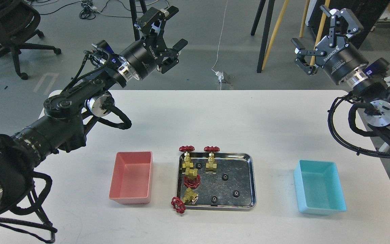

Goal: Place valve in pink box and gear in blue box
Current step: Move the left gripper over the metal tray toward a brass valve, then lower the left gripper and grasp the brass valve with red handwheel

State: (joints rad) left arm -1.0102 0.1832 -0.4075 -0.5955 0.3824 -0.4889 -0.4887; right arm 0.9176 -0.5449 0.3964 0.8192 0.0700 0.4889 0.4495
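Valves and gears share the steel tray point(249, 179) at the table's centre: four brass valves point(211, 162) with red handwheels along its left side, four tiny black gears point(225, 177) scattered on its floor. Left of it sits the pink box point(132, 178), right of it the blue box point(318, 188). Left gripper point(171, 32) and right gripper point(311, 37) hang raised beyond the table, fingers spread, holding nothing.

"ROBOTIQ" on both grippers' bodies

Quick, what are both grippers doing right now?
Left gripper: jaws open, holding nothing, raised above the table's far edge.
Right gripper: jaws open, holding nothing, also raised.
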